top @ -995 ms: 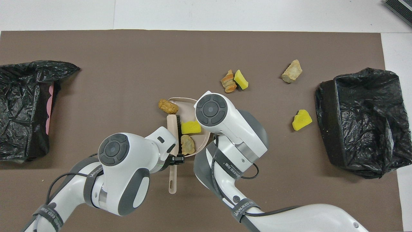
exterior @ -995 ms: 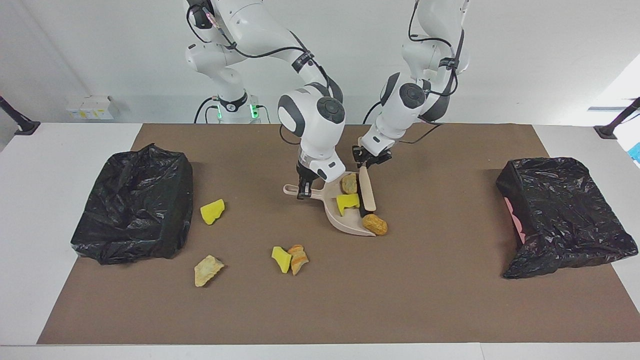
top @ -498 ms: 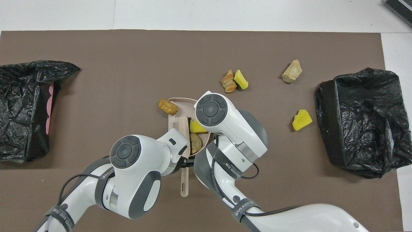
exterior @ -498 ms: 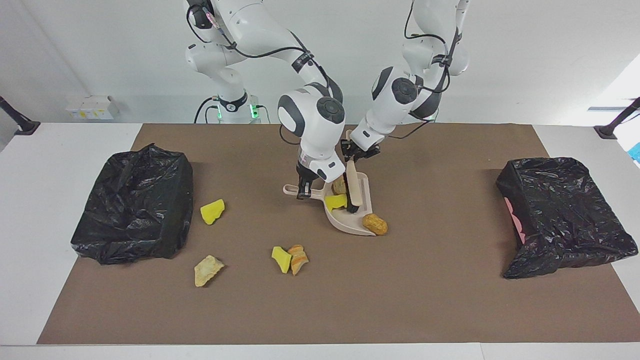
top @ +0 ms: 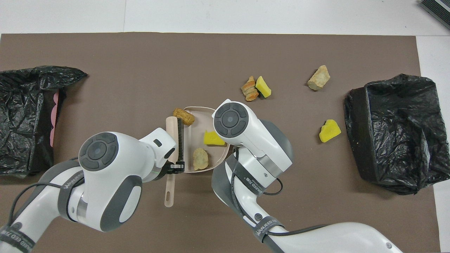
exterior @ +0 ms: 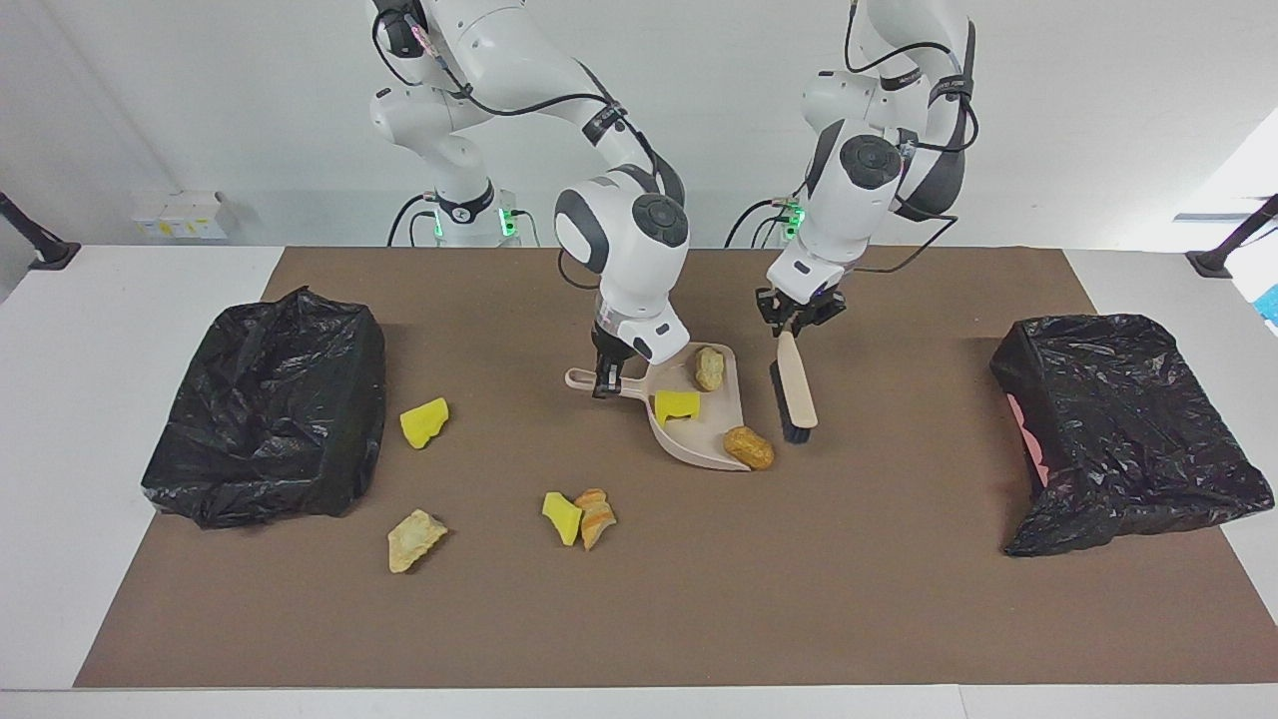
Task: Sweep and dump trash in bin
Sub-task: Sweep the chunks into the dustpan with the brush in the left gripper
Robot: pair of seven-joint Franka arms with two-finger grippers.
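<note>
Looking at the middle of the brown mat [exterior: 899, 599] on the surface [exterior: 100, 419], we've got both arms busy. Our right claw [exterior: 605, 384] is clamped shut on the handle of the beige dustpan [exterior: 699, 434], which sits flat on the mat just below it. Our left claw [exterior: 799, 322] is closed tight on the handle of the brush [exterior: 796, 391], which hangs tilted just beside the pan's edge, on the side toward the left arm's end, bristles [top: 180, 135] facing the pan.

Inside the pan, right under our right claw's reach, we see a yellow sponge chunk [exterior: 677, 405] and a tan bread piece [exterior: 709, 367]. An orange-brown bread piece [exterior: 749, 448] sits at the pan's lip, near the tip of the brush our left claw holds; we can't tell if it's fully on the pan or half on the mat.

The rest of the trash is loose on the mat, well apart from both claws: another yellow chunk [exterior: 424, 421] toward the right arm's end, a yellow chunk and striped bread piece touching each other [exterior: 579, 517], and a pale bread piece [exterior: 414, 539] beside that pair.

Black-bagged bin [exterior: 270, 409] at the right arm's end, another bagged bin [exterior: 1128, 429] at the left arm's end, both far out from the claws.
</note>
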